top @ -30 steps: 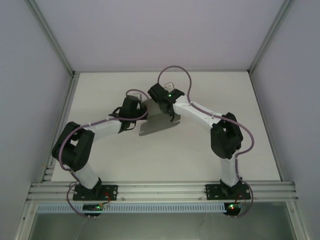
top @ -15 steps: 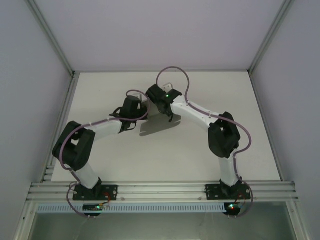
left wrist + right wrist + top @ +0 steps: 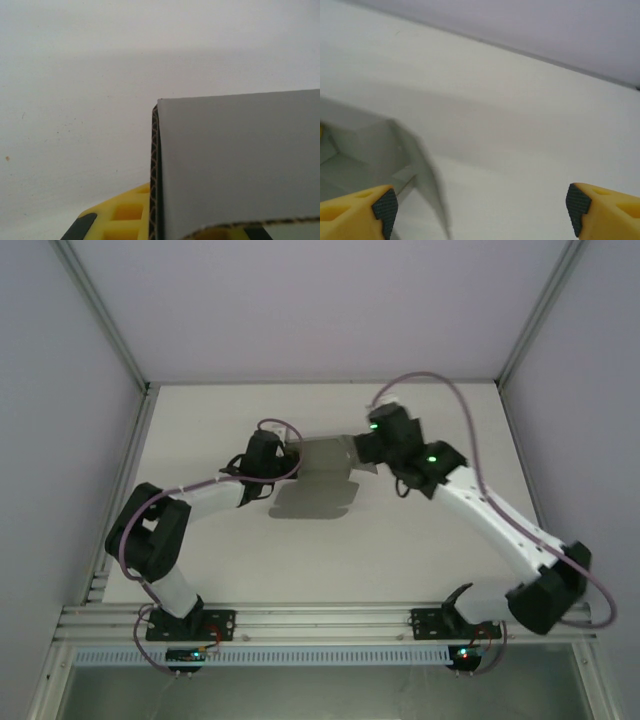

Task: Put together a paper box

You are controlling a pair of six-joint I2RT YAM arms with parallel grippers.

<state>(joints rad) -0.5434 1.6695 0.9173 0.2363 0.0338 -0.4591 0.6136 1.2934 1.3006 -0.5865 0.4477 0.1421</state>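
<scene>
The left fingers (image 3: 122, 220) are clamped on the left edge of the paper box (image 3: 325, 455), and the card's corrugated edge runs up against the yellow finger in the left wrist view. The right fingers (image 3: 384, 206) stand wide apart with nothing between them, just beside the box's right side, where the card folds upward. From above, the box hangs lifted off the bench (image 3: 400, 560), toward its far middle, between the two wrists, with its shadow (image 3: 315, 502) on the surface nearer the arm bases.

I can't read any text, label, brand, number or sign in my views; the paper box (image 3: 322, 462) is plain grey
</scene>
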